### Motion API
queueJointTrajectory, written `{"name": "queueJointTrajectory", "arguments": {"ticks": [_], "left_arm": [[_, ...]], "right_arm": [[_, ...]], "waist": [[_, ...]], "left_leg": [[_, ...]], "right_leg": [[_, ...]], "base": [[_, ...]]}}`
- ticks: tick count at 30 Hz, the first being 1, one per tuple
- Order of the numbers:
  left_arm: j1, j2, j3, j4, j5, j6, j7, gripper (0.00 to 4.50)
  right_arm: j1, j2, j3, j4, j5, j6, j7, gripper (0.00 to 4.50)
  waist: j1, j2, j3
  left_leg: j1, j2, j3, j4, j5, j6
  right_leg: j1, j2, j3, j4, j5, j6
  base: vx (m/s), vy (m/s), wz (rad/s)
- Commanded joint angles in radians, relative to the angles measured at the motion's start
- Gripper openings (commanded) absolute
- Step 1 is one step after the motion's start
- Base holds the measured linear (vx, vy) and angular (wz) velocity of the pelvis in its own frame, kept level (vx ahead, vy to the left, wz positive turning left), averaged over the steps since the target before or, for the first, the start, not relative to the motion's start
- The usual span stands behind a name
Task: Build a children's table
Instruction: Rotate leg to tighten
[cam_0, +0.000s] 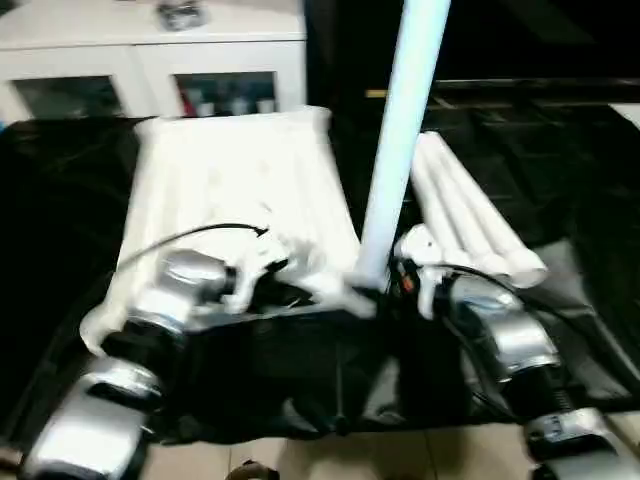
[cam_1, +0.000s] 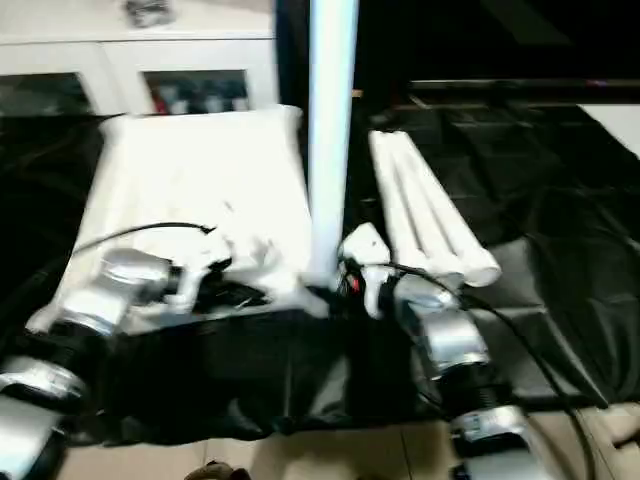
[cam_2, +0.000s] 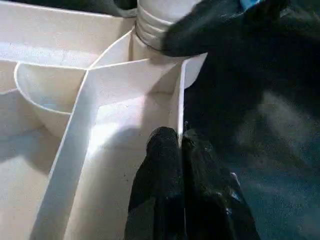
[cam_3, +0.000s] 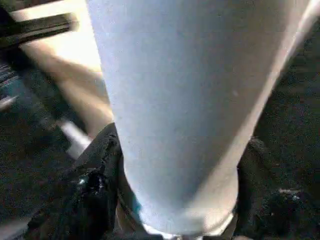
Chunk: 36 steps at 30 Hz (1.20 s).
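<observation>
On the black-covered work table (cam_0: 560, 330), the white plastic rectangular tabletop (cam_0: 235, 180) lies ribbed underside up, its near edge set back from the table's front edge. A long white cylindrical leg (cam_0: 400, 140) stands upright in the tabletop's near right corner socket (cam_2: 150, 55). The right gripper (cam_3: 175, 200) grasps this leg just above its base, a black finger (cam_3: 95, 185) on either side. The left gripper (cam_2: 181, 150) is clenched on the tabletop's thin side wall (cam_2: 177, 105) beside that socket. Three more white cylindrical legs (cam_0: 465, 205) lie side by side on the table, just right of the tabletop. A white glass-door cabinet (cam_0: 150, 60) stands beyond the table's far left corner.
</observation>
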Motion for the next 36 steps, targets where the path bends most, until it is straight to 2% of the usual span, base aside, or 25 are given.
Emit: {"name": "queueJointTrajectory", "arguments": {"ticks": [1,3,5,7,8,9,10,13,14,17,20,23,24,26,27,28,31,34,36], "left_arm": [[0.015,-0.035,0.041,-0.081,-0.017,0.038,0.087,0.0],[0.079,-0.062,0.029,-0.17,-0.004,0.074,0.148,0.0],[0.082,-0.062,0.029,-0.174,-0.004,0.075,0.15,0.0],[0.093,-0.066,0.025,-0.189,-0.013,0.084,0.148,0.0],[0.095,-0.066,0.016,-0.194,-0.016,0.082,0.143,0.0],[0.094,-0.066,0.015,-0.194,-0.015,0.08,0.143,0.0],[0.093,-0.065,0.014,-0.192,-0.013,0.077,0.143,0.0],[0.091,-0.06,0.011,-0.202,-0.008,0.085,0.149,0.0],[0.092,-0.053,0.009,-0.218,-0.006,0.096,0.149,0.0],[0.098,-0.037,0.003,-0.246,-0.004,0.115,0.135,0.0],[0.102,-0.026,-0.002,-0.252,-0.004,0.121,0.121,0.0],[0.106,-0.015,-0.009,-0.26,-0.002,0.128,0.108,0.0],[0.107,-0.011,-0.015,-0.264,0.002,0.13,0.102,0.0],[0.109,-0.007,-0.023,-0.267,0.007,0.129,0.096,0.0],[0.114,-0.005,-0.027,-0.273,0.009,0.134,0.102,0.0],[0.114,-0.005,-0.027,-0.273,0.009,0.134,0.102,0.0],[0.123,-0.002,-0.031,-0.29,0.011,0.128,0.115,0.0],[0.119,-0.015,-0.011,-0.297,-0.009,0.136,0.127,0.0],[0.112,-0.021,0.006,-0.312,-0.03,0.147,0.136,0.44]], "right_arm": [[0.028,0.053,0.021,-0.013,-0.029,0.039,-0.091,2.69],[0.071,0.111,-0.002,-0.082,-0.038,0.07,-0.201,2.68],[0.073,0.114,-0.003,-0.085,-0.038,0.071,-0.204,2.68],[0.084,0.122,-0.002,-0.094,-0.036,0.067,-0.218,2.68],[0.09,0.126,-0.003,-0.095,-0.022,0.059,-0.218,3.03],[0.089,0.126,-0.005,-0.095,-0.017,0.057,-0.214,3.24],[0.088,0.126,-0.007,-0.093,-0.011,0.055,-0.209,3.38],[0.08,0.116,-0.003,-0.092,-0.018,0.04,-0.207,3.47],[0.074,0.101,0.0,-0.103,-0.028,0.034,-0.197,3.47],[0.074,0.058,-0.015,-0.149,0.002,0.034,-0.131,3.47],[0.09,-0.005,-0.025,-0.206,0.039,0.04,-0.04,3.47],[0.136,-0.131,-0.041,-0.318,0.105,0.081,0.116,3.47],[0.152,-0.182,-0.053,-0.351,0.123,0.095,0.165,3.47],[0.168,-0.237,-0.07,-0.382,0.143,0.126,0.212,3.47],[0.187,-0.282,-0.084,-0.414,0.168,0.15,0.254,3.47],[0.187,-0.282,-0.084,-0.414,0.168,0.15,0.254,3.47],[0.224,-0.366,-0.112,-0.477,0.213,0.216,0.322,3.47],[0.247,-0.399,-0.104,-0.519,0.231,0.251,0.337,3.47],[0.26,-0.395,-0.085,-0.544,0.227,0.263,0.325,3.54]], "waist": [[-0.002,-0.011,-0.071],[-0.008,-0.01,-0.07],[-0.011,-0.01,-0.07],[-0.015,-0.006,-0.069],[-0.015,-0.001,-0.068],[-0.017,-0.002,-0.068],[-0.017,0.001,-0.069],[-0.02,0.002,-0.069],[-0.019,0.002,-0.07],[-0.017,0.001,-0.071],[-0.015,0.004,-0.074],[-0.007,-0.002,-0.076],[-0.004,-0.007,-0.074],[-0.005,-0.005,-0.073],[-0.004,-0.012,-0.071],[-0.002,-0.011,-0.071],[-0.004,-0.014,-0.07],[-0.001,-0.011,-0.07],[-0.002,-0.011,-0.07]], "left_leg": [[0.02,0.04,-0.024,-0.077,-0.248,0.0],[0.021,0.038,-0.023,-0.077,-0.243,0.009],[0.019,0.039,-0.024,-0.079,-0.246,0.013],[0.022,0.036,-0.024,-0.08,-0.268,0.009],[0.023,0.036,-0.025,-0.081,-0.283,0.004],[0.024,0.036,-0.025,-0.081,-0.293,0.0],[0.025,0.036,-0.026,-0.082,-0.296,-0.002],[0.025,0.036,-0.025,-0.082,-0.299,-0.005],[0.025,0.036,-0.025,-0.082,-0.297,-0.005],[0.024,0.036,-0.025,-0.081,-0.285,0.001],[0.02,0.035,-0.023,-0.075,-0.239,0.028],[0.018,0.036,-0.022,-0.07,-0.206,0.06],[0.016,0.037,-0.022,-0.069,-0.2,0.072],[0.016,0.035,-0.021,-0.068,-0.208,0.074],[0.014,0.034,-0.022,-0.068,-0.214,0.074],[0.017,0.037,-0.022,-0.068,-0.219,0.074],[0.014,0.036,-0.023,-0.068,-0.218,0.075],[0.017,0.037,-0.023,-0.067,-0.221,0.073],[0.016,0.038,-0.023,-0.068,-0.226,0.069]], "right_leg": [[0.043,-0.058,0.041,-0.072,-0.266,-0.212],[0.041,-0.053,0.041,-0.074,-0.264,-0.207],[0.041,-0.053,0.041,-0.076,-0.267,-0.202],[0.039,-0.051,0.04,-0.079,-0.287,-0.195],[0.038,-0.05,0.041,-0.081,-0.297,-0.19],[0.037,-0.05,0.041,-0.081,-0.296,-0.188],[0.037,-0.05,0.041,-0.081,-0.293,-0.188],[0.038,-0.049,0.041,-0.08,-0.262,-0.194],[0.039,-0.05,0.041,-0.078,-0.255,-0.198],[0.045,-0.049,0.041,-0.076,-0.23,-0.202],[0.047,-0.049,0.041,-0.071,-0.162,-0.218],[0.056,-0.047,0.04,-0.066,-0.107,-0.225],[0.057,-0.048,0.039,-0.067,-0.109,-0.227],[0.053,-0.051,0.038,-0.071,-0.155,-0.228],[0.058,-0.05,0.037,-0.075,-0.182,-0.223],[0.055,-0.052,0.038,-0.076,-0.198,-0.221],[0.053,-0.051,0.037,-0.08,-0.245,-0.209],[0.049,-0.049,0.036,-0.082,-0.256,-0.206],[0.048,-0.05,0.036,-0.082,-0.257,-0.205]], "base": [[0.0,0.0,0.0],[0.0,0.0,0.0],[0.0,0.0,0.0],[0.0,0.0,0.0],[0.0,0.0,0.0],[0.0,0.0,0.0],[0.0,0.0,0.0],[0.0,0.0,0.0],[0.0,0.0,0.0],[0.0,0.0,0.0],[0.0,0.0,0.0],[0.0,0.0,0.0],[0.0,0.0,0.0],[0.0,0.0,0.0],[0.0,0.0,0.0],[0.0,0.0,0.0],[0.0,0.0,0.0],[0.0,0.0,0.0],[0.0,0.0,0.0]]}}
